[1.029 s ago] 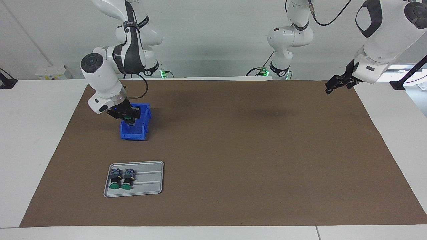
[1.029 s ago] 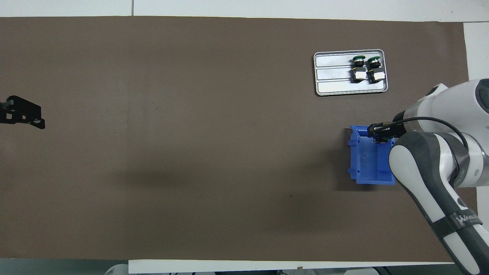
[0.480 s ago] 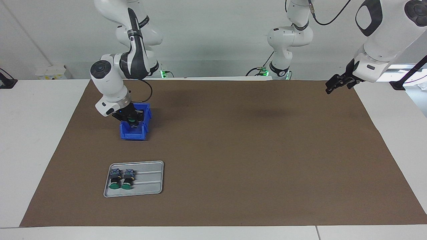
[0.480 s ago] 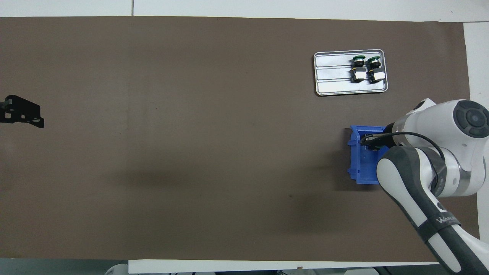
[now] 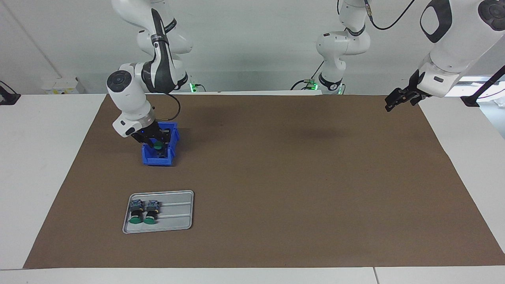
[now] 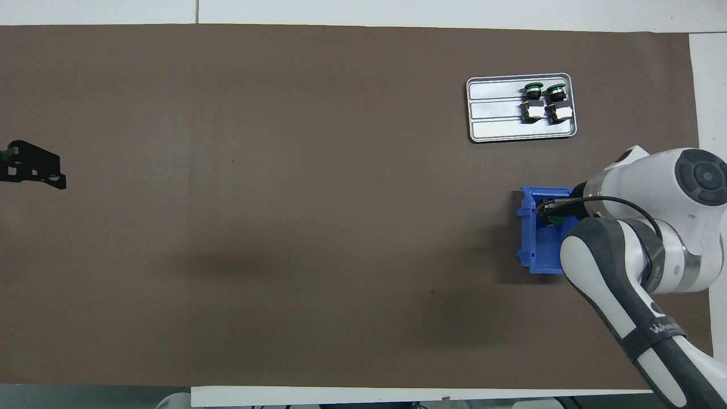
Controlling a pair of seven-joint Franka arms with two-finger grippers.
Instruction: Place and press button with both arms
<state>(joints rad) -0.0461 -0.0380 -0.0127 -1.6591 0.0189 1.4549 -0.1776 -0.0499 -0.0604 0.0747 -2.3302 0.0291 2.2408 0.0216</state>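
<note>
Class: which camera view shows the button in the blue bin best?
The facing view: the button's green cap shows in the bin under the right gripper. Overhead, the arm hides part of the bin; only a sliver of the cap shows.

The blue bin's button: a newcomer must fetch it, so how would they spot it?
On the brown mat, toward the right arm's end, a small blue plastic bin sits nearer the robots than the grey metal tray. The green-capped push-button stands inside it under the right gripper; its two twins lie on the tray.

Blue bin (image 5: 158,156) and grey tray (image 5: 177,211) on brown mat (image 5: 296,177).
</note>
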